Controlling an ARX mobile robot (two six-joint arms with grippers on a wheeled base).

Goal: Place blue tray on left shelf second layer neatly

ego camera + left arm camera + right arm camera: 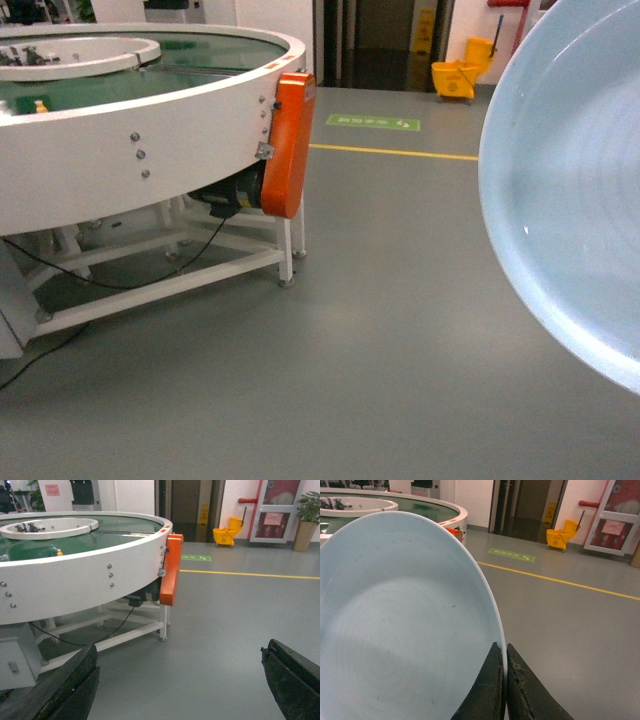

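Observation:
The pale blue tray (575, 190) fills the right of the head view, held up on edge in the air. In the right wrist view the blue tray (400, 625) covers the left half, and my right gripper (505, 650) is shut on its rim, one dark finger on each side. My left gripper (177, 680) is open, its two black fingers far apart over bare grey floor with nothing between them. The left shelf is out of view.
A large round white conveyor table (150, 130) with a green top and an orange motor cover (290, 145) stands at the left on a white frame. Grey floor stretches ahead with a yellow line (395, 152). A yellow mop bucket (458, 80) stands by the far wall.

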